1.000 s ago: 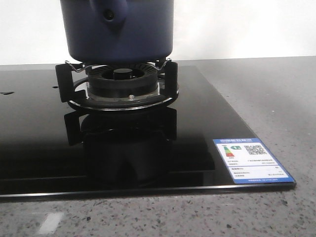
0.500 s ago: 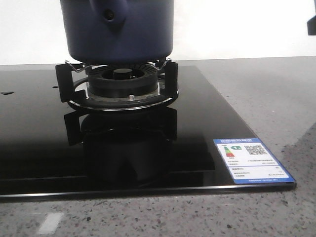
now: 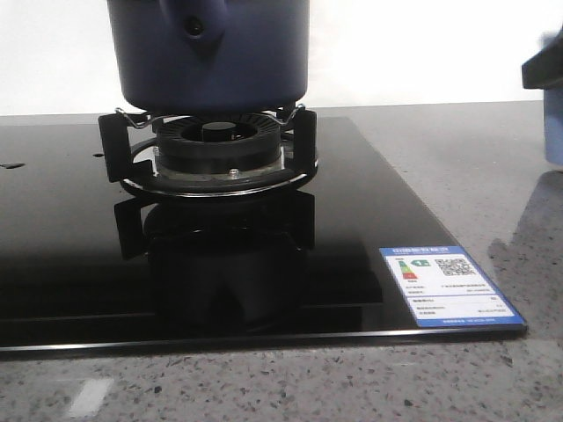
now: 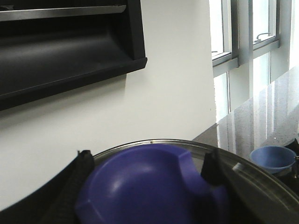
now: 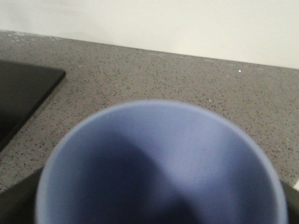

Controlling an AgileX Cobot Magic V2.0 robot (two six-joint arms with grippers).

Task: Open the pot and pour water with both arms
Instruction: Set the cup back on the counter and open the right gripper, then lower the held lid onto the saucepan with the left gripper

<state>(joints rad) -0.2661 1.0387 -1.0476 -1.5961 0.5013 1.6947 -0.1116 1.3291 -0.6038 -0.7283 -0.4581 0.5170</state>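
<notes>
The pot [image 3: 211, 53] stands on the burner [image 3: 211, 145] of the hob [image 3: 352, 229], near the worktop's [image 3: 493, 167] back edge. The left pincer [image 4: 145, 186] clenches its lid knob [image 4: 149, 186]; the right pincer [image 5: 159, 205] grasps a cup [image 5: 161, 163] above the worktop's right edge.

pot [image 3: 211, 53]: dark navy | cup [image 5: 161, 163]: pale blue | hob [image 3: 70, 220]: glossy black | counter [image 3: 475, 167]: speckled grey
</notes>
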